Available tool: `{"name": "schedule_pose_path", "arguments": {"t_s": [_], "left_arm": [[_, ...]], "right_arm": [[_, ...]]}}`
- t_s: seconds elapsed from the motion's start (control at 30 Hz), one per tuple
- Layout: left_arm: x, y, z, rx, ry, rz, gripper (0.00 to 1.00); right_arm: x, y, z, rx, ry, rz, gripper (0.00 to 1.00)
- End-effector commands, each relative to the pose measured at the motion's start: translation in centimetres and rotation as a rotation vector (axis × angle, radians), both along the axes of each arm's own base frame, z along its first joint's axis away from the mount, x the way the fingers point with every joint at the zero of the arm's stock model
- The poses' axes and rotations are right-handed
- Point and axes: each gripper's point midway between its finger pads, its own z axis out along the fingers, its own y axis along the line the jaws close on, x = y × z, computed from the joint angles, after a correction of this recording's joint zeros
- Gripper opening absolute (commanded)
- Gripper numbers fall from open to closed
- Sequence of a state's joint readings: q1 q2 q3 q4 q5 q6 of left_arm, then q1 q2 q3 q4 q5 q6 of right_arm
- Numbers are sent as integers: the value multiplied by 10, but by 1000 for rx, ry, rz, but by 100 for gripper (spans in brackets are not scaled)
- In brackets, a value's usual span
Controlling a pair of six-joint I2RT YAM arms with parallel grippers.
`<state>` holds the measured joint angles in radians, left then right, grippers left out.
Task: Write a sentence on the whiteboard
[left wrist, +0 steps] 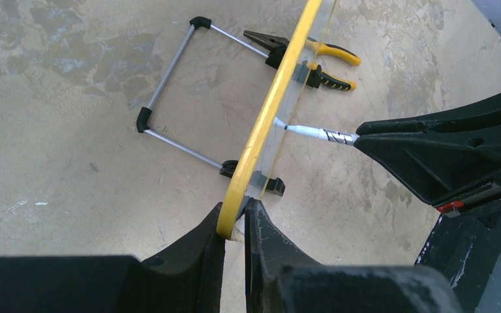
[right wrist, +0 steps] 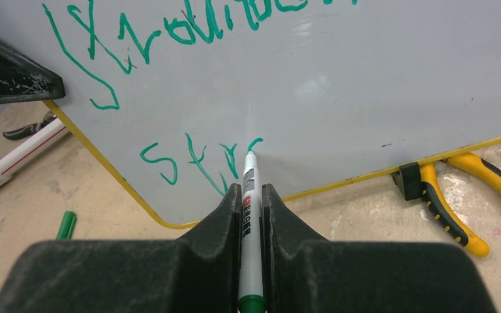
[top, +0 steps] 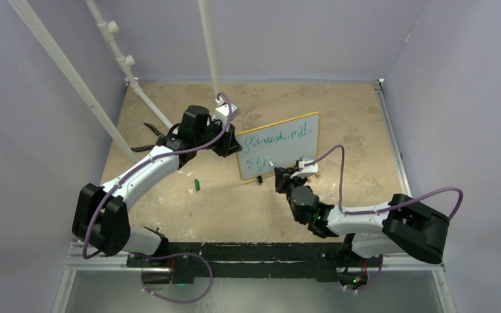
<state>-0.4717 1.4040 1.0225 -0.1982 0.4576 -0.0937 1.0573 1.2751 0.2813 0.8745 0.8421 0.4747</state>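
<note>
1. Pale purple walls close in the table on the left, back and right. White pipes slant down the left wall to the tabletop.
2. The table is tan, mottled and stained, with a metal rail along its near edge.
3. The left gripper is clamped on the left edge of the whiteboard, one finger on each face of the yellow frame.
4. A small green cap lies on the table in front of that arm.
5. The whiteboard stands upright on black feet near the middle of the table, propped by a grey wire stand behind it.
6. The sentence is in green: one full upper line and a short start below. It looks like "str", but the scrawl is hard to read.
7. The right gripper is squeezed tight on a marker, whose tip is against the board at the last green stroke.
8. Yellow-handled pliers lie under the board's right end.
</note>
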Motion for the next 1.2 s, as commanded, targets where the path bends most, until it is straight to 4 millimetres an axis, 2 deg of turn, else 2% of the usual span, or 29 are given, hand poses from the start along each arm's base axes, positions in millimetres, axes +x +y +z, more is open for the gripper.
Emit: {"name": "schedule_pose_path", "arguments": {"t_s": [0.0,0.1,0.33,0.63,0.8,1.07,1.17], "left_arm": [[8,10,-8,46,-5,45,0],[7,10,-7,45,-4,44,0],[8,10,-8,47,-5,44,0],[8,10,-8,47,-4,45,0],[7,10,-8,47,-5,44,0],[8,11,-5,51,-12,45,0],[7,10,0,46,-26,26,17]], "right_arm": [[3,0,-4,17,32,-24,0],[2,-6,-7,23,43,-47,0],[4,-14,5,31,12,-81,0],[8,-9,28,37,-57,-69,0],[9,-4,30,42,-65,-50,0],[4,-10,32,68,-65,-45,0],[0,-14,35,86,-62,-35,0]]}}
